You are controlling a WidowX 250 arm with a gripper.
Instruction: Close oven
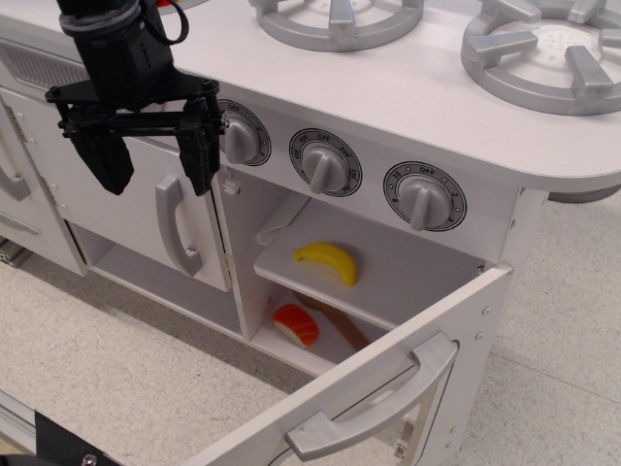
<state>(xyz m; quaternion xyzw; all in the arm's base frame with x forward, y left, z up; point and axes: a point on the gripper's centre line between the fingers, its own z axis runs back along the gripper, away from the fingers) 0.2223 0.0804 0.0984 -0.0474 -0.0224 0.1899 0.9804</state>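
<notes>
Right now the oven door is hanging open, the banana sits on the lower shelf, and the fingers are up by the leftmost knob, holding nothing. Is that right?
Not quite. The camera view shows the banana on the upper shelf, not the lower. The rest holds: the oven door hangs open, and the fingers are by the leftmost knob, holding nothing.

A yellow toy banana (pixel 328 261) lies on the upper shelf — a salmon sushi piece (pixel 297 325) below; three grey knobs (pixel 325 166) above, two burners (pixel 546 53) on top.

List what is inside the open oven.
The oven holds a banana on the upper shelf, and a salmon sushi piece beside a brown wooden item below, partly hidden by the shelf.
</notes>
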